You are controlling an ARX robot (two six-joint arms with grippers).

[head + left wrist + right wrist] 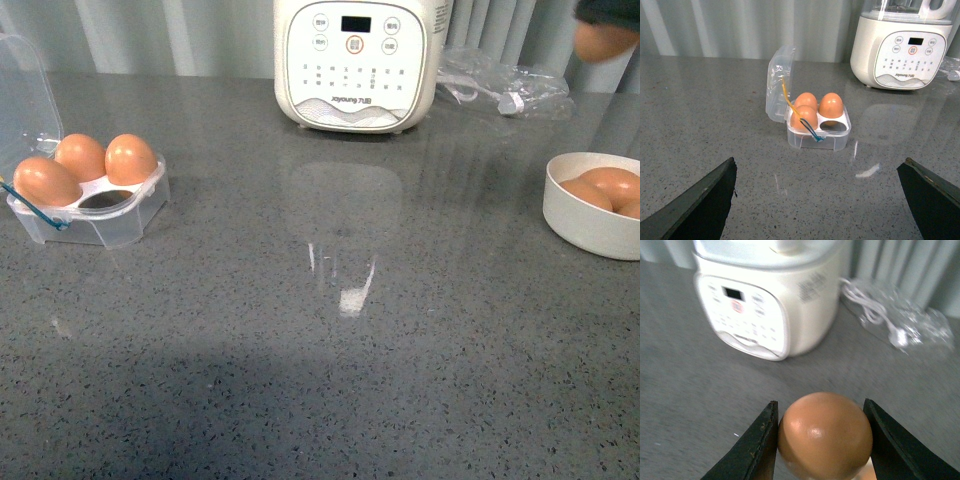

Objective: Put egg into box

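My right gripper (pixel 820 440) is shut on the egg (pixel 824 436), an orange-brown egg held between its two dark fingers. In the front view the gripper (pixel 605 25) and the egg (pixel 600 43) show at the top right corner, high above the counter. The box (pixel 95 205), a clear four-cup carton with its lid open, sits at the far left with three brown eggs in it and one front cup bare. It also shows in the left wrist view (pixel 817 132). My left gripper (pixel 817 200) is open and empty, above bare counter in front of the box.
A white bowl (pixel 590 215) with several brown eggs sits at the right edge. A white Joyoung cooker (pixel 352 62) stands at the back centre. A clear bag with a white cable (pixel 505 85) lies behind, to its right.
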